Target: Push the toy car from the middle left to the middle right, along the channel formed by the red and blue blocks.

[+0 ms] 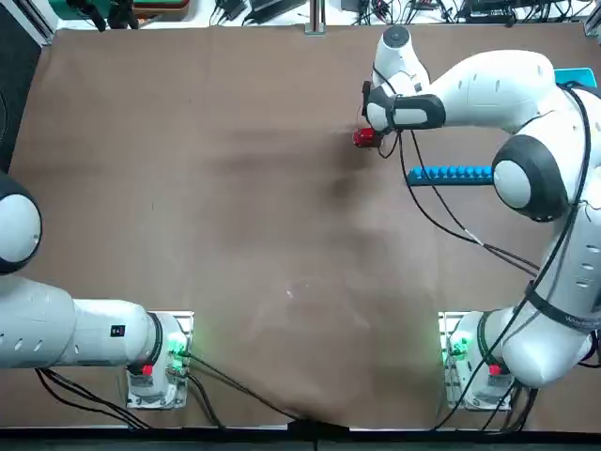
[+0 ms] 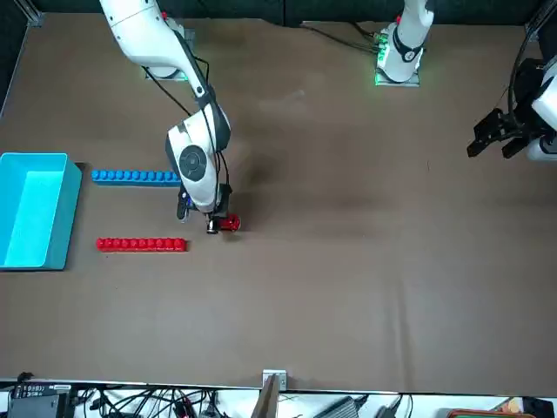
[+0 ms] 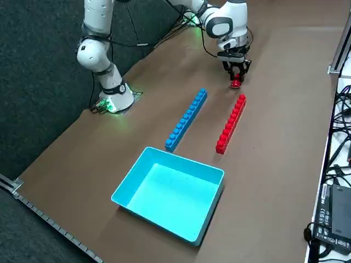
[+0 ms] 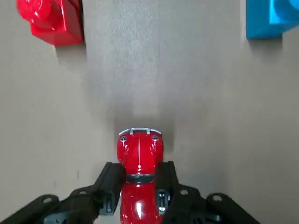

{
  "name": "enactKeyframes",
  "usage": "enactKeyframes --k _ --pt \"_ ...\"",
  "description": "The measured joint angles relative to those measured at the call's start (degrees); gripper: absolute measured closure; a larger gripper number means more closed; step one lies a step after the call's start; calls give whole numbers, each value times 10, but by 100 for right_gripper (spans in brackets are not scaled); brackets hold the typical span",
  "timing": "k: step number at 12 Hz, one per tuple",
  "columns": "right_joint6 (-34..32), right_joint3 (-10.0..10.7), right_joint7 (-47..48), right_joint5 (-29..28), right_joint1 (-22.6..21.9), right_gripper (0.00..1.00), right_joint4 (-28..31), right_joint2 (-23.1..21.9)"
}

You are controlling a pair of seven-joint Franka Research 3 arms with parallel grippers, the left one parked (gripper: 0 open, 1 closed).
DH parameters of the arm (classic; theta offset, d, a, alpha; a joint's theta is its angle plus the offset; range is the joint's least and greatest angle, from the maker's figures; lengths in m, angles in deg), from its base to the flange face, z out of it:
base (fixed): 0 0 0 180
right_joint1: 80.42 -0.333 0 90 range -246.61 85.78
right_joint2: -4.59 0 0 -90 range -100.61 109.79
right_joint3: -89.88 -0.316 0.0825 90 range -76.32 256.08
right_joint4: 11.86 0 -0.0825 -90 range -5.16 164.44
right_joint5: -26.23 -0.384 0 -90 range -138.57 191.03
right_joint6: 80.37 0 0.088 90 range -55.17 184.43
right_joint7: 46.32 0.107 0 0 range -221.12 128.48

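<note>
Right hand (image 4: 141, 173): low over the worktop (image 1: 216, 244), just left of the left ends of the two studded bars. Its fingers are drawn in against both flanks of the toy car (image 4: 139, 151), which is held between them. Wrist view shows the car's front bumper, headlamps and bonnet clearly; the fingers cover part of its sides, and its rear is cut off by the frame edge. Whether its wheels touch the worktop cannot be told.

Car position: outside the left mouth of the channel (image 3: 210, 118), bonnet facing right into it, apart from both bars. In the overhead view only a red part shows beside the wrist.

Blue bar (image 3: 186, 120): near side of the channel; its right end is lost behind the arm overhead. Red bar (image 3: 231, 124): far side, roughly parallel to the blue; hidden under the arm from overhead, whole in the front view. Wrist view catches only the left ends of both.

Light-blue box (image 3: 167, 194): right of the bars, apart from them; mostly covered or cut off overhead. Its visible interior holds nothing.
</note>
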Motion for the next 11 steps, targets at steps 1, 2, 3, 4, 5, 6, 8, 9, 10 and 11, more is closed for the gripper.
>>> enactKeyframes --k 1,2,3,4,5,6,8,9,10,11 --pt "-1 -1 2 0 0 60 -2 1" --pt "-1 -2 6 0 -1 60 -5 3" --pt "-1 -2 11 0 -3 60 -8 5" --pt "-2 -3 15 -1 -7 60 -13 8" --pt "-2 -3 19 -1 -11 60 -19 12" --pt "-2 -3 22 -2 -15 60 -25 16" --pt "-2 -3 27 -4 -22 60 -36 22" --pt "-2 -3 28 -5 -24 60 -39 24" --pt "-2 -3 28 -8 -25 60 -41 25" --pt "-2 -3 28 -10 -26 60 -43 27"
